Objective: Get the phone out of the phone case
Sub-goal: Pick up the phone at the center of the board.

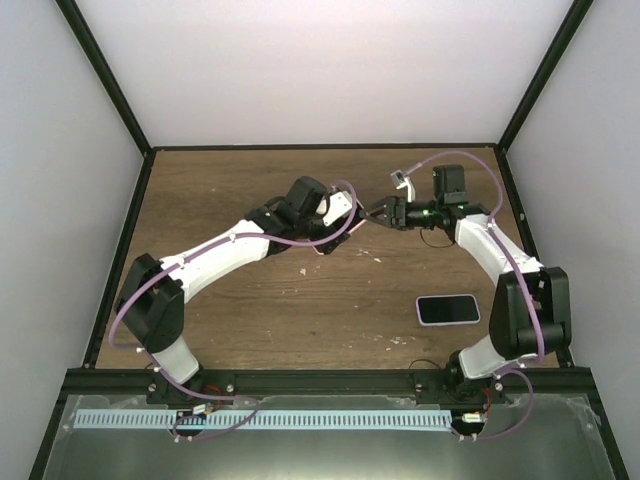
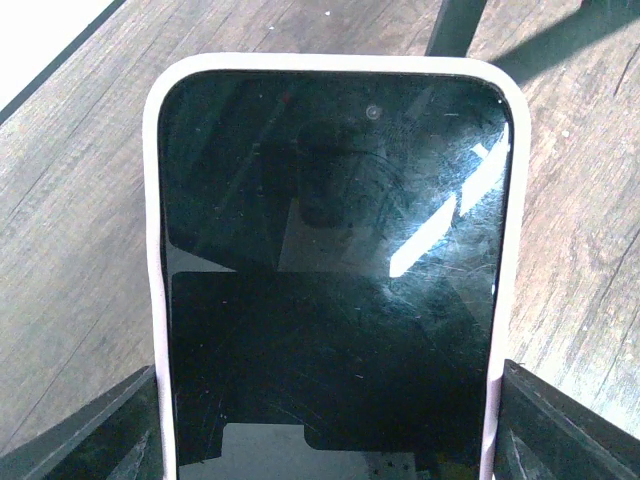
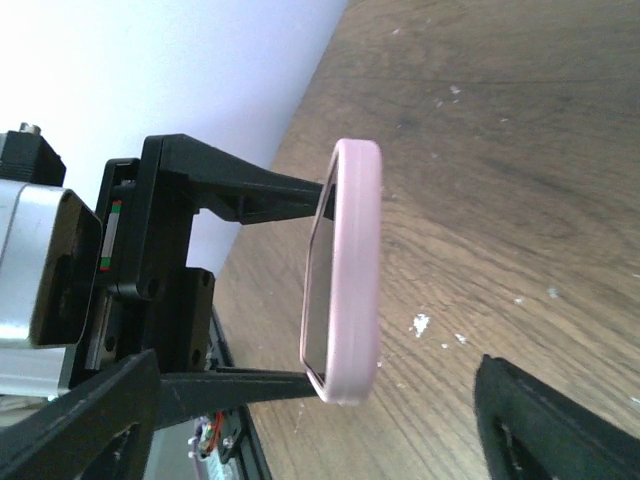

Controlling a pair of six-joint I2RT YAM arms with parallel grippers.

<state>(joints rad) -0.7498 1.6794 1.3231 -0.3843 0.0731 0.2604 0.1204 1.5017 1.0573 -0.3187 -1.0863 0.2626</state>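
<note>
The left gripper sits just left of centre in the overhead view. Its 2 fingers are clamped on the long sides of the pink phone case near its lower end, apparently holding it clear of the counter. The phone is fully seated in the case with its dark screen towards the left wrist camera. The pink rim is unbroken round the top and the 2 sides that show.

Just right of it, the right gripper faces the free end of the case. Its fingers stand apart with nothing between them, and the case sits edge-on ahead of them in the right wrist view.

The step in hand looks like passing the cased phone to the right gripper. Because the left hold squeezes the case walls against the phone, the right fingers will likely do best at the free top end. They should pinch case and phone together. A sudden release could drop the phone, so the left hold should stay firm until the right has gripped, then open.

At the lower right of the overhead view, a second handset lies flat on the counter, well apart, and needs no attention.
</note>
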